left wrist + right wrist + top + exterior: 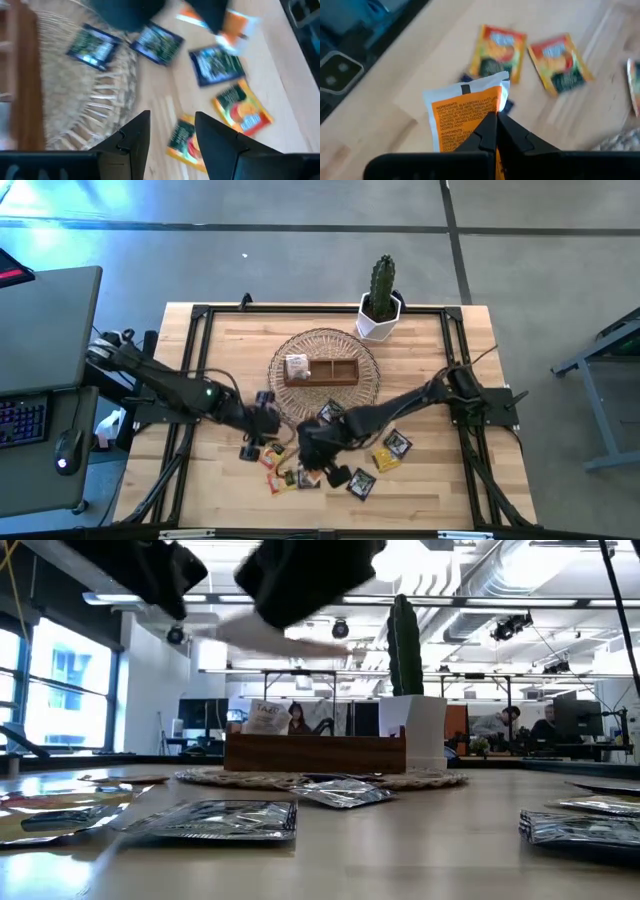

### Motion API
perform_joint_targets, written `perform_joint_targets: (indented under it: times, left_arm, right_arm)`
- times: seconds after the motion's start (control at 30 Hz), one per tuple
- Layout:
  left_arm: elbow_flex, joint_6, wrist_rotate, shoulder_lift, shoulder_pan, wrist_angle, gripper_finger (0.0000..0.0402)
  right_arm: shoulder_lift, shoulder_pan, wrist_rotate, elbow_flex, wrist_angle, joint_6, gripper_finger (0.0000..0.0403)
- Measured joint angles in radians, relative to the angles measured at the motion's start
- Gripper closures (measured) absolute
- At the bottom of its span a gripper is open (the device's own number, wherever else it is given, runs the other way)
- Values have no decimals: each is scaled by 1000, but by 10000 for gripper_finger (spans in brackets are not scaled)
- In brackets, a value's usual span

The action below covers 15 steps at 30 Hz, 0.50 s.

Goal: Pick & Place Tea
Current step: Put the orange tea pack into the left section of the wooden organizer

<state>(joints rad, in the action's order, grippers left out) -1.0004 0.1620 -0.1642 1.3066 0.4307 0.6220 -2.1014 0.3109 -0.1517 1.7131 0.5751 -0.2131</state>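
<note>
From above you see both arms meeting over the front middle of the wooden worktop (450, 490). The right hand (322, 468) sits over the scattered tea packets (362, 483); the left hand (268, 423) is just beside it, near the wicker basket (370, 385) holding the wooden box (335, 370). A potted cactus (381, 300) stands at the back edge.

The table-level view shows foil-shiny packets (215, 820) lying flat, the box (315, 752) on the basket, and arms blurred overhead; you can't read any grip there.

Your left wrist camera shows its fingers (135, 135) spread apart, holding nothing, above an orange packet (186, 142).

Only the right wrist camera shows the grasp: fingers (487, 131) closed on an orange-and-white packet (465, 112), lifted off the wood, two more orange packets (560, 62) flat beyond.
</note>
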Motion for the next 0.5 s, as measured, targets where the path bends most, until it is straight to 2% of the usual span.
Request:
perform_joint_targets:
  times: [0.13,0.3,0.5]
  left_arm:
    - [0,-5,-58,76,71,-4,248]
    - [0,-25,-166,130,157,-67,248]
    - [0,-53,-306,150,232,-111,248]
  right_arm:
    - [-2,-53,-62,-77,-55,5,401]
    - [-3,-126,-189,-229,-310,92,401]
    - [-4,-215,-356,-330,-660,326,402]
